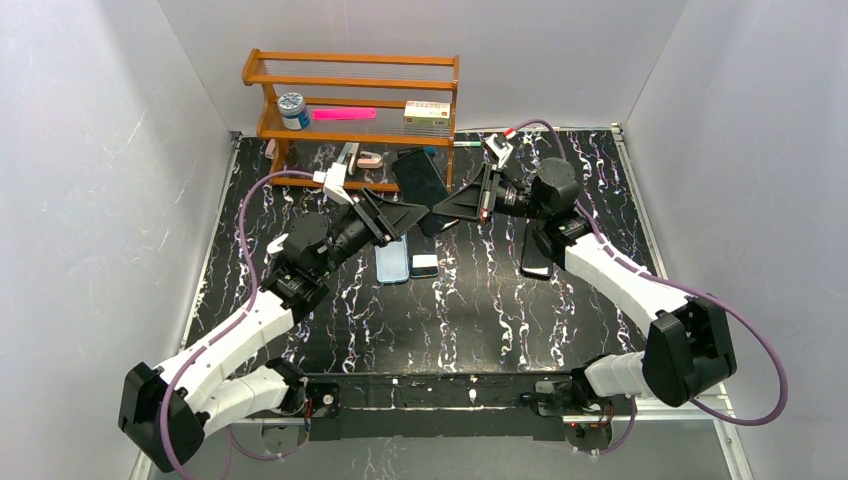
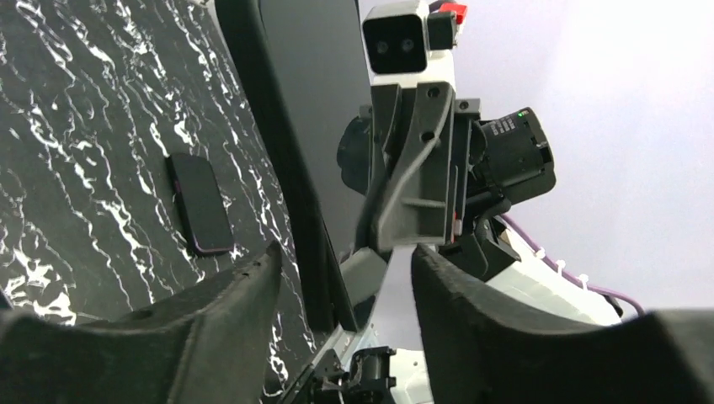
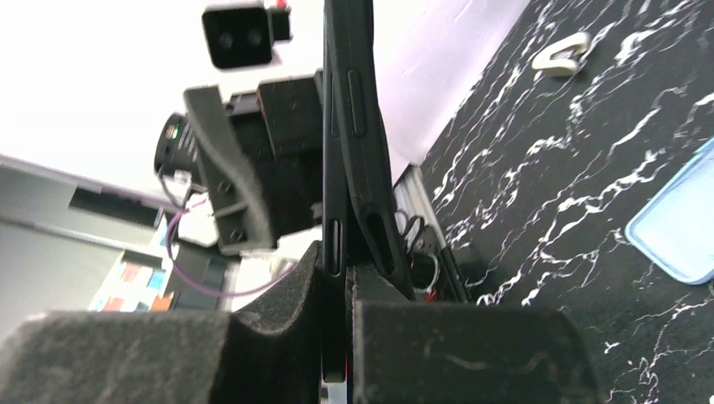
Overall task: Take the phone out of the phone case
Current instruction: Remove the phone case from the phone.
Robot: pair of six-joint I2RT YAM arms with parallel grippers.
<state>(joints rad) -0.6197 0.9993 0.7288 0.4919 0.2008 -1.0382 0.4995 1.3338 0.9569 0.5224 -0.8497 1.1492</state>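
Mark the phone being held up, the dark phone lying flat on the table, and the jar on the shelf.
held phone (image 3: 349, 126), right wrist view, side edge by the buttons.
dark phone (image 2: 199, 204), left wrist view, middle of its face.
jar (image 1: 293, 110), top external view, its side.

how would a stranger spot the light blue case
Start at the wooden shelf at the back of the table. Come forward to mid-table: the case lies flat, the only pale blue thing, unlike the dark phone further right.

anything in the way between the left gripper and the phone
Nothing visible does. The phone, clamped by the right gripper, stands right in the gap between the open fingers of the left gripper.
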